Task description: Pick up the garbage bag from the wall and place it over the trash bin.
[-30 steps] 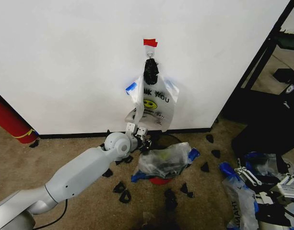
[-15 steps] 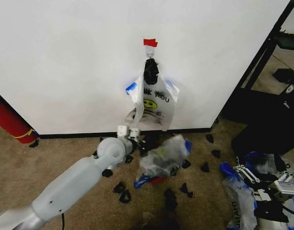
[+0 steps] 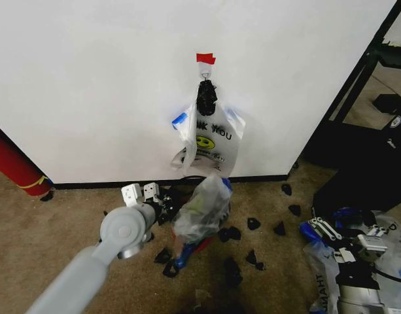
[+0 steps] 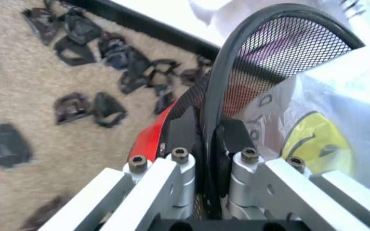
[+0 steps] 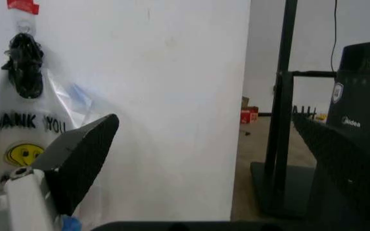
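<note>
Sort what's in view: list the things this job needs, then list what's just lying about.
For the job:
garbage bag hanging on the wall
trash bin, its rim clamped in the left gripper

Lying about:
black scraps on the carpet
red cylinder leaning at the wall
bags by the right gripper

Black scraps (image 3: 252, 224) litter the carpet (image 3: 30, 229) beside a red cylinder (image 3: 14, 163).
</note>
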